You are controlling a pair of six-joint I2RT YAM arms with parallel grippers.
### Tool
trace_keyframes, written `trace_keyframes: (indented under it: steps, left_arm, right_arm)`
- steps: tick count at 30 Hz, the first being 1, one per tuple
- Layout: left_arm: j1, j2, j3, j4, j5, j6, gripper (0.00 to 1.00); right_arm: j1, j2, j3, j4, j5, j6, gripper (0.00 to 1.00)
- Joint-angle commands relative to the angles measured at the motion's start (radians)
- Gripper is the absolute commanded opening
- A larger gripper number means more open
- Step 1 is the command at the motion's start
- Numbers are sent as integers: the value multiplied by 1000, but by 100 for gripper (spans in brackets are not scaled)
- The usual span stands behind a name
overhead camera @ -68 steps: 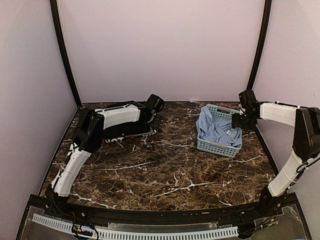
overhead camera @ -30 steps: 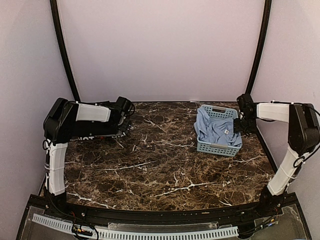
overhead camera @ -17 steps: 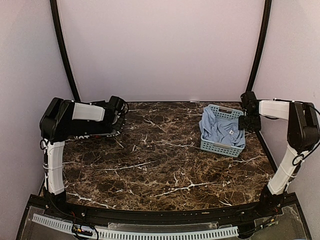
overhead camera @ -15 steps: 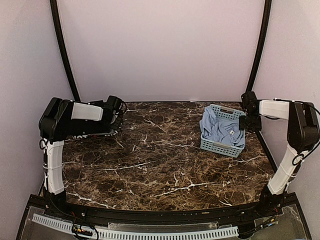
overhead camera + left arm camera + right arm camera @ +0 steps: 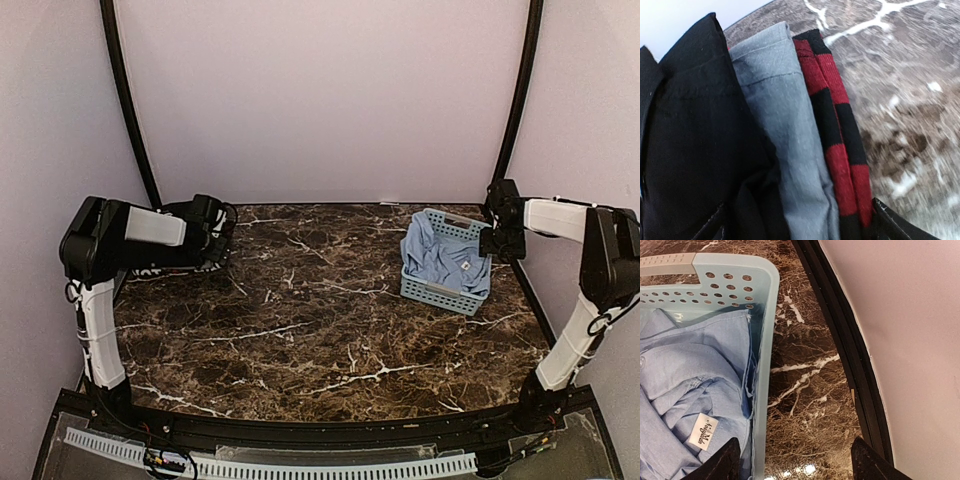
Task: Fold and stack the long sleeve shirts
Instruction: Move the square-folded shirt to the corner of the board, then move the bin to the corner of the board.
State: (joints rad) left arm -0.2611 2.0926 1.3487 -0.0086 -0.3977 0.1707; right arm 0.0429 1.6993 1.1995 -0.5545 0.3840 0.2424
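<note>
A crumpled light blue long sleeve shirt point(image 5: 690, 370) with a white neck label point(image 5: 702, 430) lies in the pale blue basket point(image 5: 760, 340) at the back right point(image 5: 440, 293). My right gripper point(image 5: 797, 465) is open, its fingers standing either side of the basket's right wall without touching it. At the far left a folded stack point(image 5: 175, 265) lies under my left forearm. It has a black shirt point(image 5: 690, 125) on top, a grey-blue one point(image 5: 785, 125) in the middle and a red-and-black one point(image 5: 840, 150) at the bottom. My left gripper point(image 5: 800, 227) is open wide across the stack's edge.
A black frame rail point(image 5: 840, 340) and the pale wall run just right of the basket. The left wall and a black corner post point(image 5: 130, 110) stand close behind the stack. The brown marble table point(image 5: 330, 320) lies between the two arms.
My left arm has swung left, sliding the folded stack from the back middle toward the far left corner. The basket has shifted a little to the right beside my right gripper.
</note>
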Motion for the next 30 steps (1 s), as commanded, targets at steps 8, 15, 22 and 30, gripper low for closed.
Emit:
trace_keyframes:
  steps: [8,15,22,30]
  left_arm:
    - [-103,-280,-142,16,189,-115,96]
    - [-141,-339,-138,-22,214,-192,96]
    - [-162,-386,-134,-26,243,-241,95]
    - [-182,-399,-147,-20,258,-258,95]
  right_arm:
    - [47,-44,-27,-2,-10,10,74]
    - [63,-63,-124,-25,-18,43,68]
    - [3,-56,-126,-72,132,59,64]
    - [-115,46,9,-97,275,-14,55]
